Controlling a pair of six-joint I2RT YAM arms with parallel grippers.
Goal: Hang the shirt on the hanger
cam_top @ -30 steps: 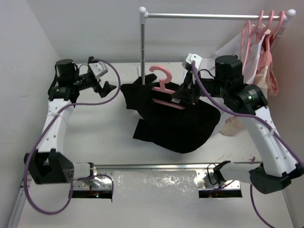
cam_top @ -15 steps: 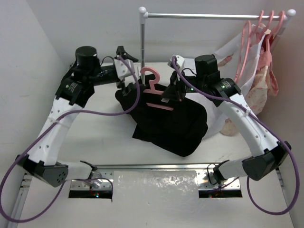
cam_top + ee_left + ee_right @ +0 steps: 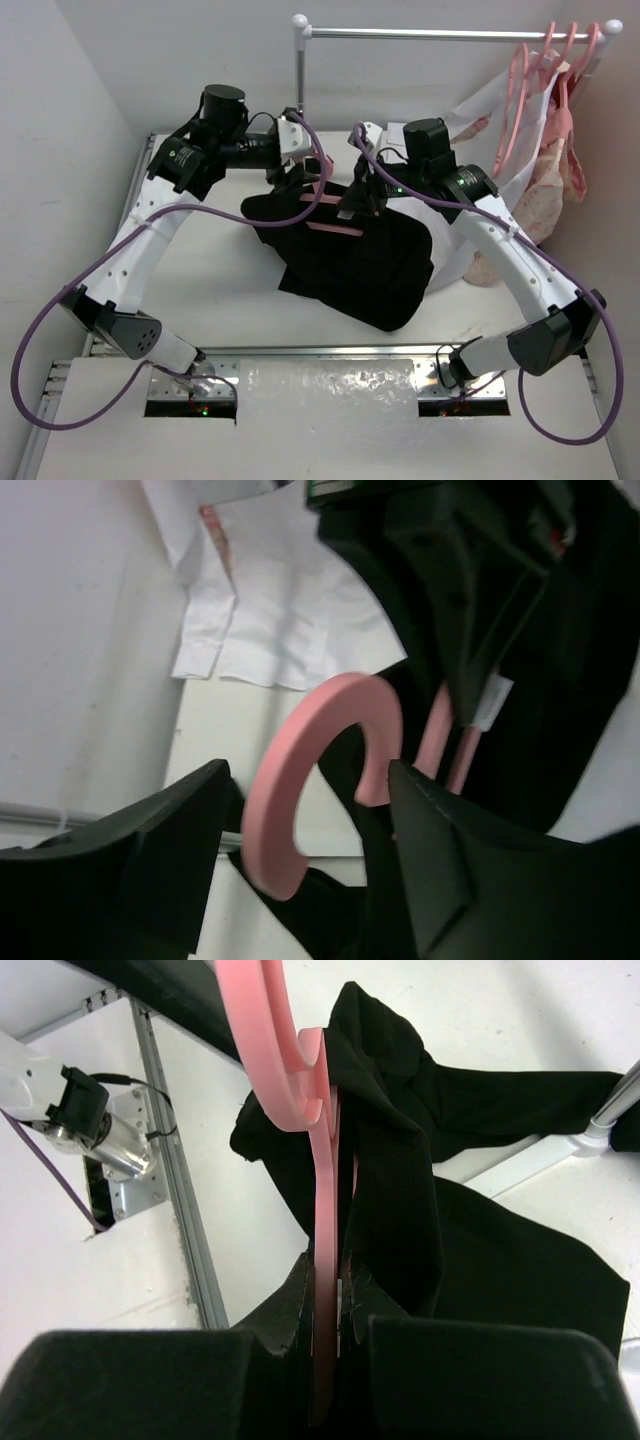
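Observation:
The black shirt (image 3: 360, 265) lies bunched on the table's middle. The pink hanger (image 3: 335, 228) stands in its upper folds. My right gripper (image 3: 358, 207) is shut on the hanger's shoulder; in the right wrist view the hanger (image 3: 322, 1150) runs edge-on between the closed fingers (image 3: 335, 1360), with the shirt (image 3: 490, 1260) draped beside it. My left gripper (image 3: 302, 180) is open at the hook. In the left wrist view the curved hook (image 3: 300, 780) sits between the spread fingers (image 3: 310, 855), touching neither that I can see.
A clothes rack's post (image 3: 300, 90) stands just behind the grippers, its rod (image 3: 450, 33) across the back. Spare pink hangers (image 3: 540, 70), a white shirt (image 3: 480, 110) and a pink floral garment (image 3: 555, 175) hang at the right. The white shirt also shows in the left wrist view (image 3: 280, 610).
My left arm has swung right from the table's left side until its open jaws straddle the hanger's hook. My right gripper has shifted the hanger and shirt slightly left.

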